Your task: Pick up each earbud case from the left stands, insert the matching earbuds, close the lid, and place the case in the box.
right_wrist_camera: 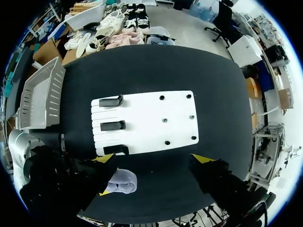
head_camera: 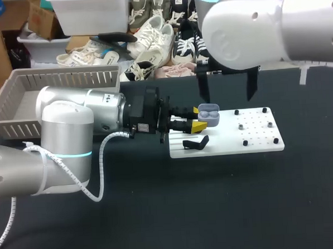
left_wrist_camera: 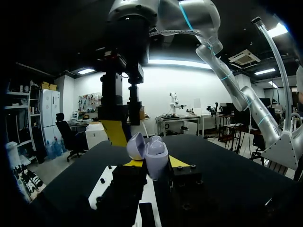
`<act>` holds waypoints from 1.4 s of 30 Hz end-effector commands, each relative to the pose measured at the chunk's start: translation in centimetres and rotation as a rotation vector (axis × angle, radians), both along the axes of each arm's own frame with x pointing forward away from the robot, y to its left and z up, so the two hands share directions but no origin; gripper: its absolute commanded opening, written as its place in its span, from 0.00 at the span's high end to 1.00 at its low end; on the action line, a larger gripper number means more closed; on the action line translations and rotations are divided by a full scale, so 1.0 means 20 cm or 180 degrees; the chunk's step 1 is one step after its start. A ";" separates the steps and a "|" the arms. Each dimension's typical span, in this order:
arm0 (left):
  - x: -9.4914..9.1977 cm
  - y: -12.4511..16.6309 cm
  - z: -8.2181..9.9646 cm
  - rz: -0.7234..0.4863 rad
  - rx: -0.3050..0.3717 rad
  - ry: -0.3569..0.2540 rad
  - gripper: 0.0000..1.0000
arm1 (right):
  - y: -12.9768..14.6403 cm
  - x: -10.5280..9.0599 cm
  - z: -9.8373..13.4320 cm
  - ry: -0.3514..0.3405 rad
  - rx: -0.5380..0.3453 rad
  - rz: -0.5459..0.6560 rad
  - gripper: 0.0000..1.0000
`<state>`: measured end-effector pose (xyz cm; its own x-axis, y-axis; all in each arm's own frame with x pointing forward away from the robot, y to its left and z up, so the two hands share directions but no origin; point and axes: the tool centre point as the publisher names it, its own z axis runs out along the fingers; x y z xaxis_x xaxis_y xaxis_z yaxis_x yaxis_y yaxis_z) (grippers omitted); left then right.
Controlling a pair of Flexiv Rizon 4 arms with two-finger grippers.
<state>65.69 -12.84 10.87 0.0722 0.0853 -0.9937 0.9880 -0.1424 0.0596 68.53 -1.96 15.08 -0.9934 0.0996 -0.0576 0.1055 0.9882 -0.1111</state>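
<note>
Black tabletop [head_camera: 243, 209]: at the left edge of the white board [head_camera: 257, 145] my left end effector [head_camera: 198, 117] grips an open earbud case [head_camera: 209, 115], contents unclear; my right end effector [head_camera: 229, 98] hangs spread above.

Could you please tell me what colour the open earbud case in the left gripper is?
The case is pale lilac, clearest in the left wrist view.

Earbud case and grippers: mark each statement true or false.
1. The left gripper is shut on the earbud case. True.
2. The case's lid is closed. False: the lid stands open.
3. The right gripper is open and holds nothing. True.
4. The case lies in the basket. False: it is held in the left gripper by the white board, apart from the basket.
</note>
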 end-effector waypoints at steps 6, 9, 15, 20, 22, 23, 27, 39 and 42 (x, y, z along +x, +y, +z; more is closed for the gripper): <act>0.00 0.00 0.00 -0.0008 -0.0001 0.0000 1.00 | -0.01 -0.09 0.01 -0.0032 0.0063 0.0033 0.00; 0.00 0.00 0.00 -0.0008 -0.0001 0.0000 1.00 | -0.02 -0.09 0.03 -0.0070 0.0101 0.0023 0.00; 0.00 0.00 0.00 -0.0008 -0.0001 0.0000 1.00 | -0.03 -0.08 0.07 -0.0077 0.0158 0.0007 0.00; 0.00 0.00 0.00 -0.0008 -0.0001 0.0000 1.00 | -0.02 -0.11 0.04 -0.0105 0.0177 0.0051 0.00; 0.00 0.00 0.00 -0.0008 -0.0001 0.0000 1.00 | -0.02 -0.10 0.07 -0.0174 0.0210 0.0016 0.00; 0.00 0.00 0.00 -0.0008 -0.0001 0.0000 1.00 | -0.03 -0.10 0.09 -0.0216 0.0234 -0.0004 0.00; 0.00 0.00 0.00 -0.0008 -0.0001 0.0000 1.00 | -0.05 -0.08 0.16 -0.0336 0.0246 -0.0036 0.00; 0.00 0.00 0.00 -0.0008 -0.0001 0.0000 1.00 | -0.20 -0.17 0.34 -0.0840 0.0626 -0.0028 0.00; 0.01 0.02 0.02 0.0002 -0.0023 0.0016 1.00 | -0.23 -0.24 0.41 -0.0931 0.0854 0.0078 0.00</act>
<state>65.71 -12.83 10.93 0.0694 0.0834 -0.9941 0.9883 -0.1416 0.0571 66.60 -4.38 22.31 -0.9755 0.1176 -0.1860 0.1027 0.9908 0.0878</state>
